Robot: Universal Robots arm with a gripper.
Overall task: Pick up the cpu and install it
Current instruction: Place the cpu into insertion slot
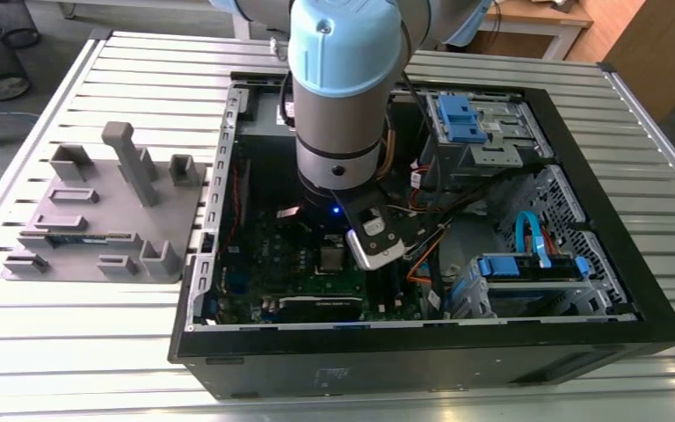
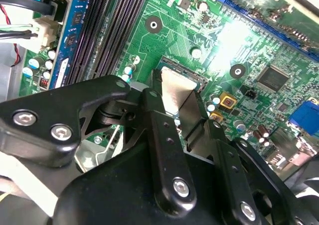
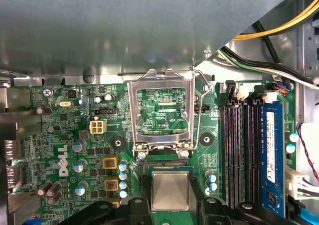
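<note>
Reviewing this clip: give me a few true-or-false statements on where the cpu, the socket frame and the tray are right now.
1. The grey block tray stands to the exterior view's left of the computer case. True.
2. The cpu lies on that tray. False: the cpu is at the socket of the green board, right by the gripper.
3. The arm reaches down into the open case. True.
4. The socket's metal frame is shut over the cpu. False: the frame is flipped open, leaving the cpu uncovered.
</note>
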